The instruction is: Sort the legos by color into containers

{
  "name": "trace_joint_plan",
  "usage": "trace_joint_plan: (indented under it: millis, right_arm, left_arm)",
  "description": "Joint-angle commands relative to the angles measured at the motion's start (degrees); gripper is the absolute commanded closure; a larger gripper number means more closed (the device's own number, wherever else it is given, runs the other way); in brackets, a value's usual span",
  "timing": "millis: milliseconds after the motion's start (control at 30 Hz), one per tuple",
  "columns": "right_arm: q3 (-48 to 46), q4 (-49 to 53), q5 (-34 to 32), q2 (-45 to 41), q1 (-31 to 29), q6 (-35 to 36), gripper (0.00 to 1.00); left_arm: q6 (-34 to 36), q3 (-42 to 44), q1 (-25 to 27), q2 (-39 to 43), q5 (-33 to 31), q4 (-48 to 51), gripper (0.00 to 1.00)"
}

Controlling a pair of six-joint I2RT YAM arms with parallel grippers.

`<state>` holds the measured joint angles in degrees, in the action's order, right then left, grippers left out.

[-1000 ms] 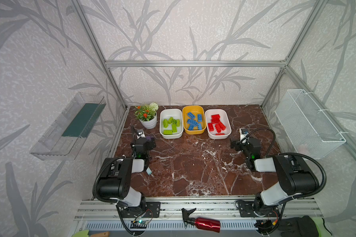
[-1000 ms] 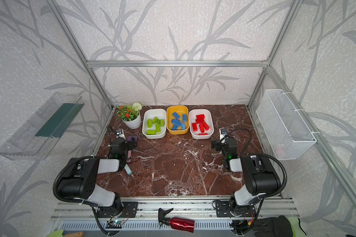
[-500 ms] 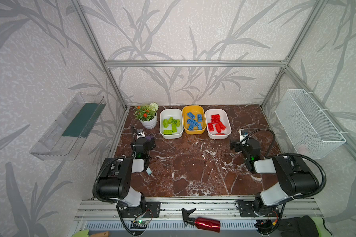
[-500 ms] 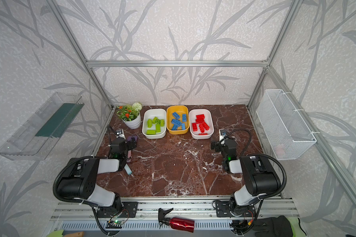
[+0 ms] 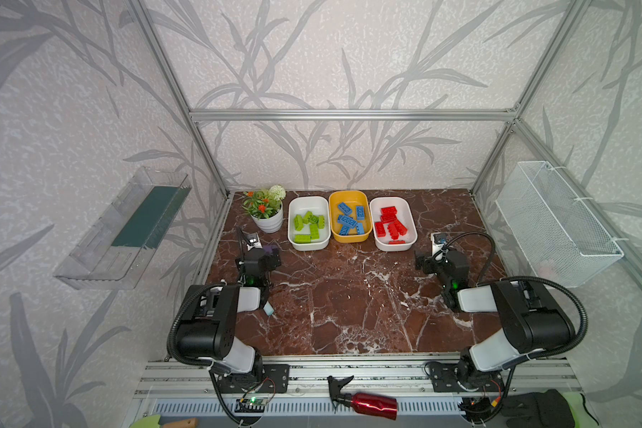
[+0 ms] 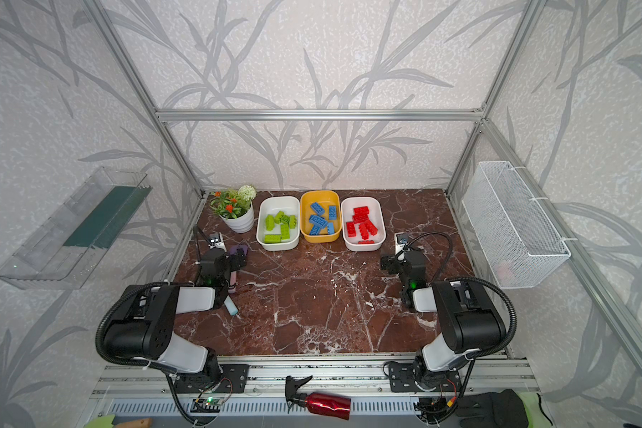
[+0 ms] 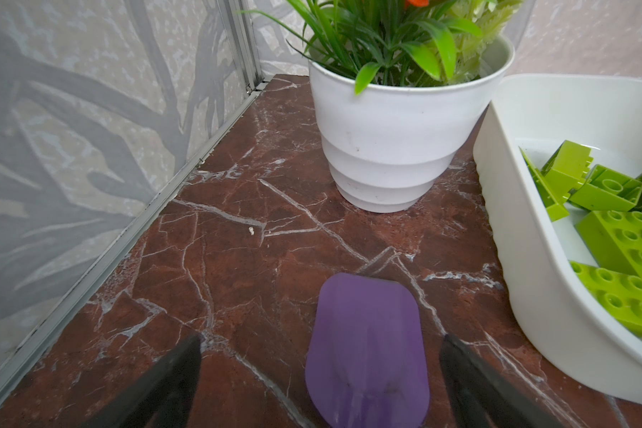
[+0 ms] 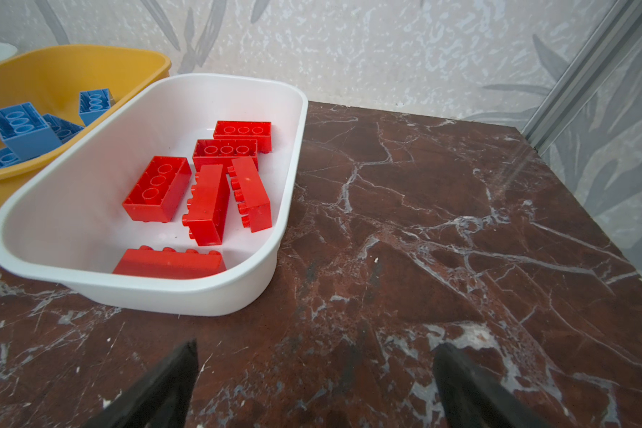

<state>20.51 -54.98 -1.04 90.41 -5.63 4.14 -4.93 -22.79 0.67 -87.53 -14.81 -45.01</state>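
Three containers stand in a row at the back in both top views. A white tub [image 5: 308, 247] holds lime green legos [image 5: 308, 224], the yellow tub [image 5: 349, 240] holds blue legos [image 5: 349, 220], and a second white tub [image 5: 395, 247] holds red legos [image 8: 204, 196]. My left gripper [image 5: 269, 255] [image 7: 321, 337] sits low in front of the flower pot. It is open, and a purple spatula head [image 7: 366, 352] lies on the table between its fingers, touching neither. My right gripper [image 5: 425, 259] [image 8: 315, 344] is open and holds nothing. It sits low, just in front and to the right of the red tub.
A white ribbed flower pot [image 7: 393, 148] stands left of the green tub. The spatula's handle [image 6: 232, 292] runs back under the left arm. A wire-mesh basket [image 5: 556, 222] hangs on the right wall and a clear shelf [image 5: 127, 229] on the left. A red spray bottle [image 5: 367, 404] lies below the table's front rail.
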Motion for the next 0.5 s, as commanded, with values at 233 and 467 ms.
trace_joint_plan:
  millis: [233,467]
  right_arm:
    - [1.2,-0.6,-0.3,0.6,-0.1,0.3,0.01]
    - [1.1,-0.8,-0.3,0.5,-0.1,0.4,0.01]
  left_arm:
    - [0.7,-0.9,-0.3,0.4,0.4,-0.3,0.01]
    - [0.7,-0.9,-0.2,0.4,0.4,-0.3,0.01]
